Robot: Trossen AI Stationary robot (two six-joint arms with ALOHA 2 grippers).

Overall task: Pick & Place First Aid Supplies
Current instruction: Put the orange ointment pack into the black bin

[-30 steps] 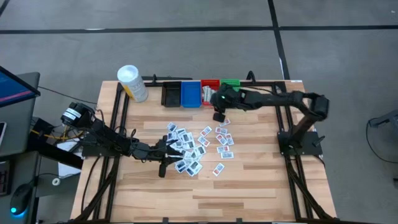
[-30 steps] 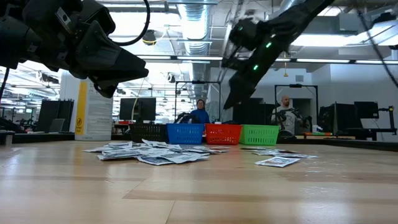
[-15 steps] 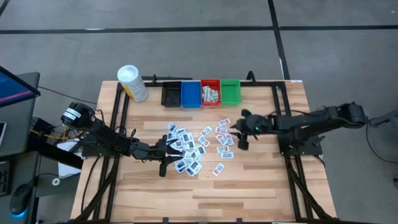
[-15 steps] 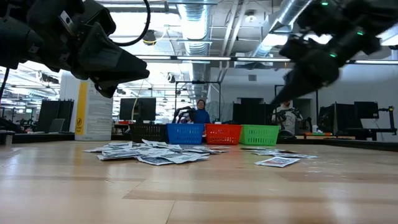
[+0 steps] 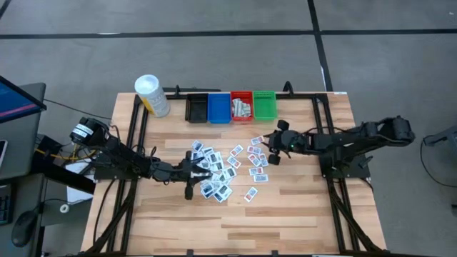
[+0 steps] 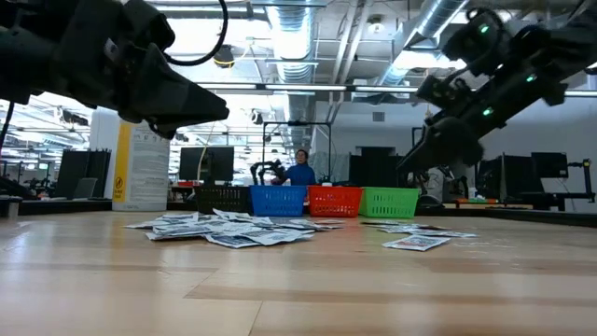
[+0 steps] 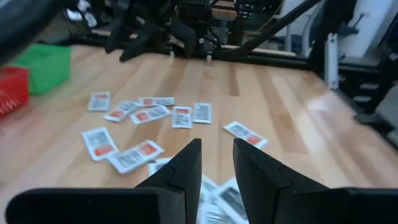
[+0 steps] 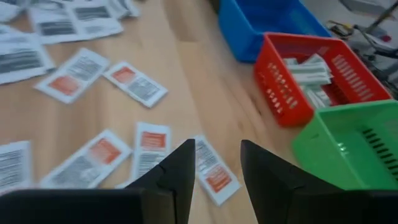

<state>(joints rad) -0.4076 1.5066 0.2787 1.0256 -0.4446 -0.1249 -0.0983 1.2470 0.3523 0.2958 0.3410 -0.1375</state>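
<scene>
Left to right across the wooden table (image 5: 285,207), high view.

White-capped yellow container (image 5: 151,95) lies at about 11 o'clock from table centre, near the back left corner.

Left gripper (image 5: 191,169): arm reaches in from 9 o'clock, low over the left edge of the packet pile. Left wrist view shows its fingers (image 7: 186,167) slightly parted with a narrow gap, nothing between them. Packets lie on the wood just past the tips.

First aid packets (image 5: 218,175): a loose scatter near table centre, white with dark print, heaped and overlapping at about 8 o'clock from centre. A second, thinner group with red marks (image 5: 257,158) lies flat to the right, at about 2 o'clock from the main heap. One packet (image 5: 250,194) sits apart at 5 o'clock from the heap.

Bins in a row along the back edge, 12 o'clock: black bin (image 5: 196,108), blue bin (image 5: 219,108), red bin (image 5: 241,106), green bin (image 5: 264,104). The red bin holds several pale strips (image 8: 308,73). Green bin appears bare inside in the right wrist view.

Right gripper (image 5: 272,152): arm comes from 3 o'clock, at the right edge of the red-marked group. Fingers (image 8: 177,168) partly open, holding nothing; red-marked packets (image 8: 211,171) lie on the table beyond them.

A person (image 6: 300,170) is visible in the room behind the bins, low view.
</scene>
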